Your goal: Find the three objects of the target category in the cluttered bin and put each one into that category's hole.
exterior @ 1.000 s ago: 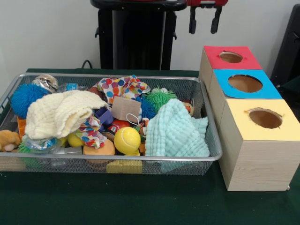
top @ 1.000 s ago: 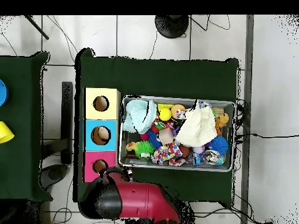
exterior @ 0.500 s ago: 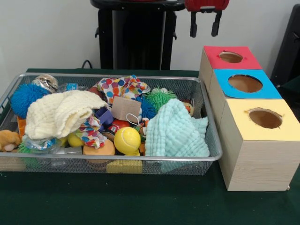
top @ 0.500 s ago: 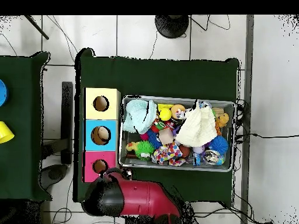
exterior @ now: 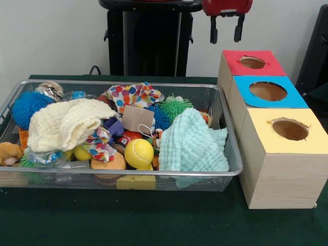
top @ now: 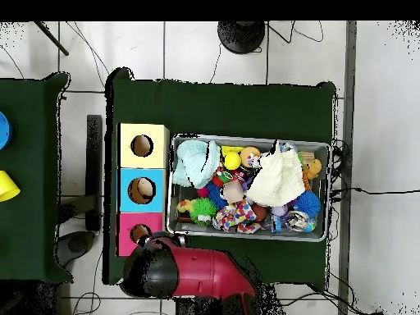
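Note:
A wire mesh bin [exterior: 128, 174] is piled with toys and cloths: a yellow tennis ball [exterior: 139, 153], a mint cloth [exterior: 192, 143], a cream cloth [exterior: 64, 123], a blue spiky ball [exterior: 26, 106], a green spiky ball [exterior: 174, 106] and a polka-dot cloth [exterior: 134, 95]. To its right stand three wooden boxes with round holes, topped red [exterior: 233, 59], blue [exterior: 243, 89] and yellow [exterior: 261, 128]. My gripper [exterior: 226, 32] hangs open and empty high behind the red box. From overhead, the red arm [top: 197, 275] covers it beside the red box [top: 125, 234].
The bin [top: 246, 138] and boxes sit on a dark green table cover [exterior: 154, 220]. A second green table [top: 25, 164] with a blue and a yellow item is off to the overhead view's left. Cables run across the tiled floor.
My gripper has shifted slightly to the right and a little lower in the front view. Nothing in the bin has moved.

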Available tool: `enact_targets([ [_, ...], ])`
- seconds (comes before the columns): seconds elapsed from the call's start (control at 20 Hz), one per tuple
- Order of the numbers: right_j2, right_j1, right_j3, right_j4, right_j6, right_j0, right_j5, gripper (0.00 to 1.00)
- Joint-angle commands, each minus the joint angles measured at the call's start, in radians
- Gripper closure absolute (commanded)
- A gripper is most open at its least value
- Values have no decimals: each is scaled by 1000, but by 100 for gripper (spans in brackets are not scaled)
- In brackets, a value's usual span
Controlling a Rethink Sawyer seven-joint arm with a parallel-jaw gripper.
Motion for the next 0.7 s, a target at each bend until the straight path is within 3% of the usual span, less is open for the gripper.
enact_targets([
  [0.05, 94, 79, 6, 23, 109, -47, -25, 0],
  [0.7, 135, 130, -13, 0, 97, -96, -54, 0],
])
